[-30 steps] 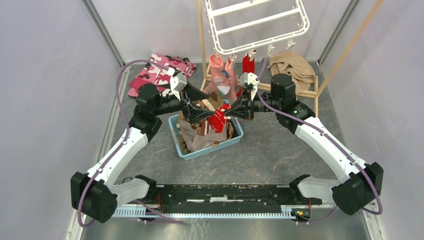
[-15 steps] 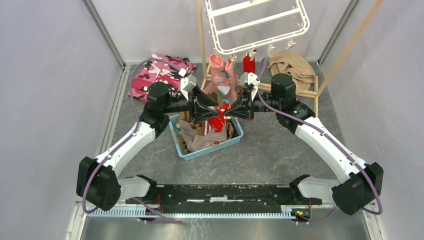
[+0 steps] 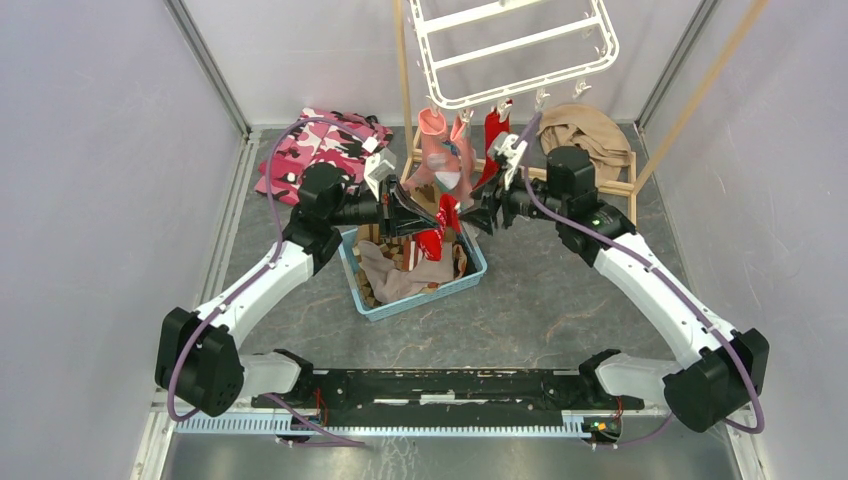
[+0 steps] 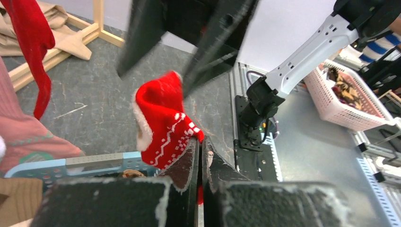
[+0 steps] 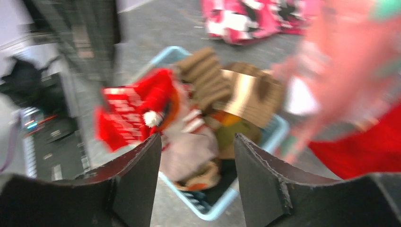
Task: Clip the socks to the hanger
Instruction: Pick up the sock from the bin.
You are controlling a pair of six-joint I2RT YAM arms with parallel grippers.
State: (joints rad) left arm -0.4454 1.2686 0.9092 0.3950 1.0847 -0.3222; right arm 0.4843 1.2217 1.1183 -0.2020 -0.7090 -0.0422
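The red knitted sock with white marks (image 4: 163, 127) is hanging in the air just above the light-blue plastic basket (image 3: 470, 272) and is not yet clipped. The left gripper (image 4: 201, 152) is carrying it, with the jaws pressing fully together on the sock's lower edge. The right gripper (image 5: 196, 146) is facing the sock from the basket's right side. Its jaws are standing part-open and are gripping nothing.

The white plastic rectangular drying hanger (image 3: 515, 44) is hanging above and beyond the basket's far edge. Salmon-pink socks (image 3: 445, 150) and a second red sock (image 3: 493, 135) are already dangling from clip pegs on the rim nearest the basket, so that part of the task is reading as done. Pegs further right along the same rim are carrying nothing.

More fabric is lying inside the basket: brown socks with cream stripes (image 5: 203, 71) and other soft pieces that cannot be told apart in these views. On this evidence the job is sitting near its middle, with some socks hung, one in transit and a heap waiting.

The held sock is likely needing a lift from above the basket to a free peg, and the part-open right jaws are looking available to work that peg.

On the grey counter (image 3: 560, 320), a pink camouflage garment (image 3: 310, 150) is lying beyond the basket's far left corner. A tan cloth (image 3: 585, 135) is lying beyond its far right corner.
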